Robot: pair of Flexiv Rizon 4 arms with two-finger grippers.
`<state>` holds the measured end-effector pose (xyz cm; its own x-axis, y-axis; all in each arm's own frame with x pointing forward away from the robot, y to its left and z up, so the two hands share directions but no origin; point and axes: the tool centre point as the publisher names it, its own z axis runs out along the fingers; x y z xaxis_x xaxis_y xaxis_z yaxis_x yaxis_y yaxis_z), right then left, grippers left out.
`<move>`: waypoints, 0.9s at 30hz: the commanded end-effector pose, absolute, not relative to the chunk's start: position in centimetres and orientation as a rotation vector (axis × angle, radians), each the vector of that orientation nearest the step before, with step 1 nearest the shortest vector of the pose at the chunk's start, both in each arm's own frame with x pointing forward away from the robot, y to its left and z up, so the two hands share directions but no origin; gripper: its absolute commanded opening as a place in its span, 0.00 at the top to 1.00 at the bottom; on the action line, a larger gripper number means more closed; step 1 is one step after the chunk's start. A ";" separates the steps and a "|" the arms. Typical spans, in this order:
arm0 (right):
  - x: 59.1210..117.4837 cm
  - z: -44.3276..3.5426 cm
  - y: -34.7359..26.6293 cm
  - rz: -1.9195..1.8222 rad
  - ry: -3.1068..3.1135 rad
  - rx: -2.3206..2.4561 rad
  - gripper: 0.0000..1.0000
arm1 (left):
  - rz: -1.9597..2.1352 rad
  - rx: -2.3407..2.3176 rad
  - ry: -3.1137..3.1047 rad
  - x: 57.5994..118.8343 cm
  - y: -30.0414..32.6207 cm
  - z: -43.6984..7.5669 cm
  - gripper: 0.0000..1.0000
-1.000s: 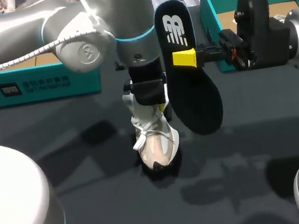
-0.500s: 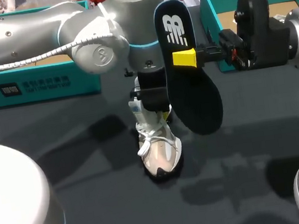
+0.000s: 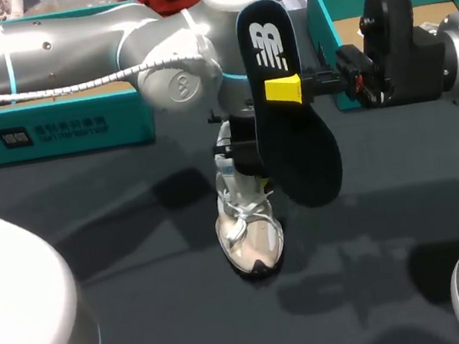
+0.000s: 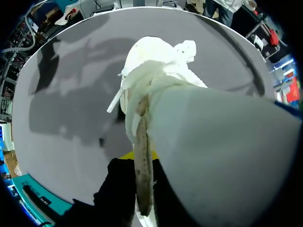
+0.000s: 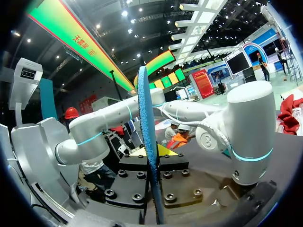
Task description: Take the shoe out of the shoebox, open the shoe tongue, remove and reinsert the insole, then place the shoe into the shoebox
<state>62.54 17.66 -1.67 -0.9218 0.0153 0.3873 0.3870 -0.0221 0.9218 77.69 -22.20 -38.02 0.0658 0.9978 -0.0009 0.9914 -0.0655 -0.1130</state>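
L jaws pinch shoe (image 3: 252, 241) at heel collar, toe down on surface (image 3: 123, 264); R jaws clamped on insole (image 3: 294, 141), held on edge in air, just beside shoe.

bench (image 3: 167, 335) dark grey | teal box (image 3: 78, 129) far left | teal shoebox (image 3: 324, 39) far right | pale shoe (image 3: 251, 237) near middle
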 end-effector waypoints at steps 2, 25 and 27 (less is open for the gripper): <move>62.5 -1.8 17.9 -2.032 -1.990 -0.426 1.00 | 0.115 -2.261 -2.117 77.7 -21.8 -37.4 0.00; 62.5 -1.8 17.9 -2.032 -1.990 -0.426 1.00 | 0.716 -2.463 -2.518 81.6 -18.1 -23.3 0.00; 62.5 -1.8 17.9 -2.032 -1.990 -0.426 1.00 | 0.716 -2.463 -2.518 81.6 -18.1 -23.3 0.00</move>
